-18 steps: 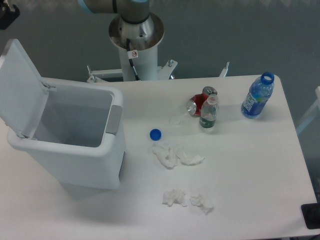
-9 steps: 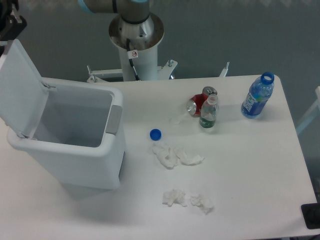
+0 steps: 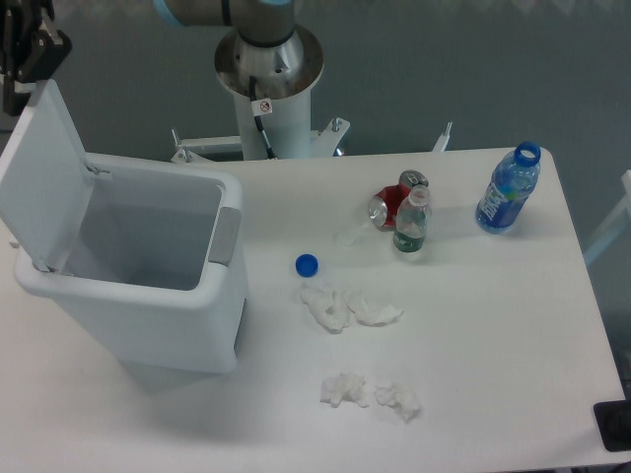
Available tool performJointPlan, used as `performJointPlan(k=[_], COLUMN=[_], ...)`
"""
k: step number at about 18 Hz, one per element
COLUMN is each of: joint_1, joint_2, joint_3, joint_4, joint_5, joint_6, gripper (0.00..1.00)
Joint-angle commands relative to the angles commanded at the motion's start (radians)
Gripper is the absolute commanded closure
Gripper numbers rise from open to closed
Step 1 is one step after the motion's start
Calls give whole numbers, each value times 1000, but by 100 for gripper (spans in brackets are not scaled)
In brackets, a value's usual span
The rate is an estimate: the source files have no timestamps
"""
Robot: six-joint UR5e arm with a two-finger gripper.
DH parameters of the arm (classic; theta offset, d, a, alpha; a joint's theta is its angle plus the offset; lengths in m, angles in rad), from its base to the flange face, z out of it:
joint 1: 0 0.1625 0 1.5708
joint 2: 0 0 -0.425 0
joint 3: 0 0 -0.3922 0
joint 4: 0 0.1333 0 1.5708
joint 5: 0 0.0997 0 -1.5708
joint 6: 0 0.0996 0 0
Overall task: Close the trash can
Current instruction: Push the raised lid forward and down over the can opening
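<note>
Overhead, a smooth white worktop (image 3: 493,335) with rounded corners fills most of the view, set on a dull grey floor (image 3: 444,69). Behind it stands the arm's white pedestal (image 3: 268,74), topped by a shiny metal flange.

On the left part of the worktop sits the bin (image 3: 148,286), a large white plastic box with rounded corners and a grey latch tab (image 3: 226,235) on its right wall. Its flat lid (image 3: 44,172) stands open, hinged on the left rim and tilted steeply up, leaning a little outward. The inside looks bare and matte.

At the top left corner, the dark gripper (image 3: 30,49) is just above the lid's upper edge; it is cut by the frame, and I cannot tell whether its fingers are spread or clenched, nor whether they touch the lid.

Right of the bin lie a blue cap (image 3: 307,264), crumpled white tissues (image 3: 345,307) and two more wads (image 3: 370,394) nearer the front. Farther back a red can (image 3: 389,207) lies beside a small clear bottle (image 3: 411,225) standing upright. Well apart, near the right edge, stands a capped blue bottle (image 3: 509,190).
</note>
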Motion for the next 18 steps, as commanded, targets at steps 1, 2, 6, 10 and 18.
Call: performJointPlan(k=[1,2,6,10,18], joint_1=[12,23,63,81,153], joint_2=[0,0,-2,2,-2], joint_3=[0,0,-9,-32,-66], joint_4=[0,0,3,6,3], joint_5=[0,0,-2,0,-3], joint_6=[0,2,3,3,48], gripper=[100,100,100,100,100])
